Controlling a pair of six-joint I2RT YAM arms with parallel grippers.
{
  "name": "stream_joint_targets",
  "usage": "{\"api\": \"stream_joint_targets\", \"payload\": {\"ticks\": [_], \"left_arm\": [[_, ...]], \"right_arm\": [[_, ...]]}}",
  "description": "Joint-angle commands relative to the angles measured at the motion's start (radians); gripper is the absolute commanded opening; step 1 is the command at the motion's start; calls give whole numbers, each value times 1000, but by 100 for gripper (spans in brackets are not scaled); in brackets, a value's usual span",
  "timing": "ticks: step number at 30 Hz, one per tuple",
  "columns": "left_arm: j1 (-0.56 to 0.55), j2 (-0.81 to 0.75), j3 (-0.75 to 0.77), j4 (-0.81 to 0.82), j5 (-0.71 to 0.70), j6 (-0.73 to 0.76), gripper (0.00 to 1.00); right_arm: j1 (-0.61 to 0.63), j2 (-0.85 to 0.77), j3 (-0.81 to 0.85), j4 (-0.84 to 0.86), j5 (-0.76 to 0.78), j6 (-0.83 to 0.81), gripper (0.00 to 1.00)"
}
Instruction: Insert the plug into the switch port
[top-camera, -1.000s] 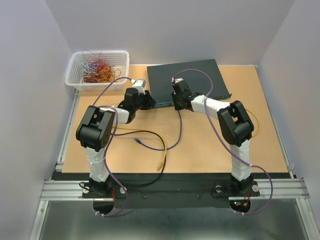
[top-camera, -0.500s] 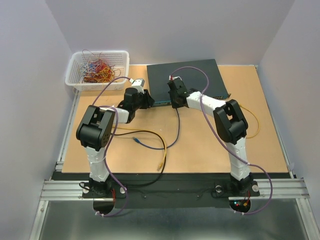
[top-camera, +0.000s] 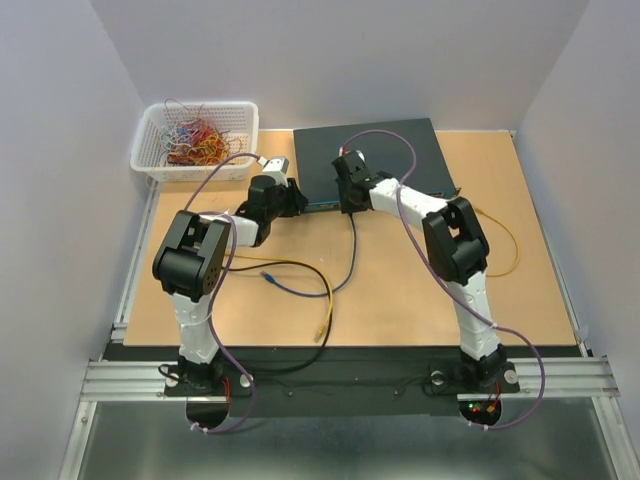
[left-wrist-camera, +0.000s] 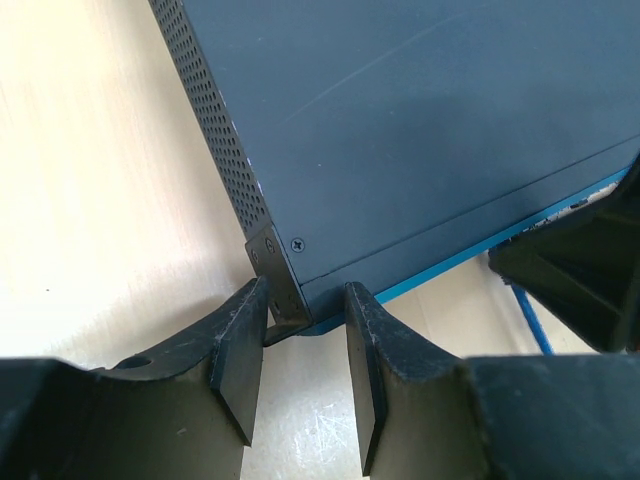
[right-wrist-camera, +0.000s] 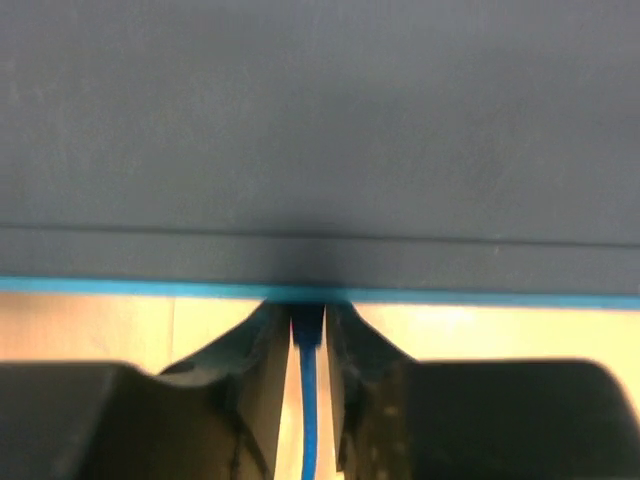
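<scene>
The dark switch (top-camera: 375, 160) lies at the back of the table, and its blue-edged top fills the upper half of the right wrist view. My right gripper (top-camera: 349, 200) is pressed up to its front face, opening around the blue cable's plug (right-wrist-camera: 308, 330), whose tip meets the face. The port itself is hidden. The blue cable (top-camera: 357, 255) trails back toward me. My left gripper (top-camera: 293, 200) straddles the switch's front left corner, its fingers (left-wrist-camera: 240, 350) closed on the corner bracket (left-wrist-camera: 275, 265).
A white basket (top-camera: 195, 140) of coloured wires stands at the back left. Loose yellow (top-camera: 327, 310) and black (top-camera: 300, 265) cables lie between the arms, and an orange cable (top-camera: 512, 250) loops beside the right arm.
My right gripper moved left and forward along the switch's front, bringing the plug up to the face. The left arm stayed still.
</scene>
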Motion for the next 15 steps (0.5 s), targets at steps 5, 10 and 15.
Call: {"api": "stream_joint_targets", "payload": {"ticks": [5, 10, 15], "left_arm": [[-21, -44, 43, -234, 33, 29, 44], [48, -47, 109, -298, 14, 39, 44], [71, -59, 129, -329, 14, 39, 43]], "right_arm": [[-79, -179, -247, 575, 53, -15, 58], [-69, -360, -417, 590, -51, 0, 81], [-82, -583, -566, 578, 51, -13, 94]]}}
